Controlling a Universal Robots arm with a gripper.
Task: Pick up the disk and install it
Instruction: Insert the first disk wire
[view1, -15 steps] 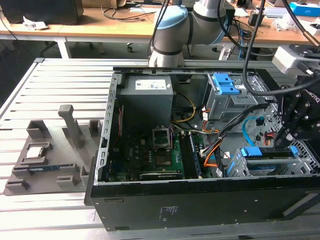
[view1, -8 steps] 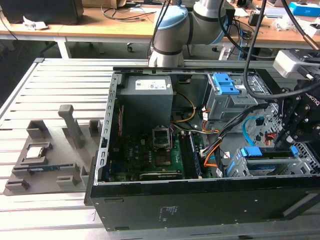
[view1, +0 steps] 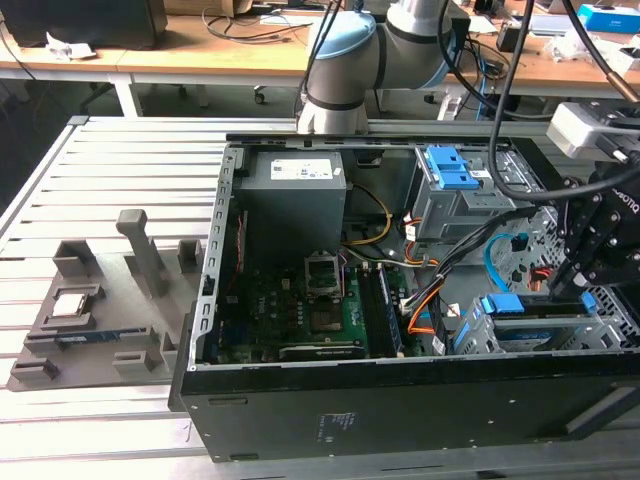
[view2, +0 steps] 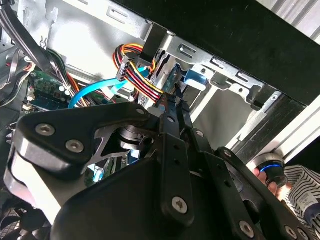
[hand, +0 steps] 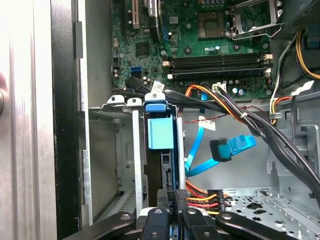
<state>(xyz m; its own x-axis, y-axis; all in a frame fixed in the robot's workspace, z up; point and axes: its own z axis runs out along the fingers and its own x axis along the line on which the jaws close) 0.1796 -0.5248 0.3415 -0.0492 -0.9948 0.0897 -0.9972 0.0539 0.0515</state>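
On a slatted metal bench (view1: 60, 190), the claw (hand: 172, 202) pinches the disk (hand: 167, 180) edge-on in its bay (hand: 135, 150).

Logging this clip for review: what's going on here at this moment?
The robot arm has reached into the open computer case. Its gripper is at the drive bay on the exterior view's right, shut on the disk, which stands on edge and sits partly down in the bay's slot. In the first wrist view the disk's blue rails line up between the bay's metal walls. A loose blue data cable lies beside it.
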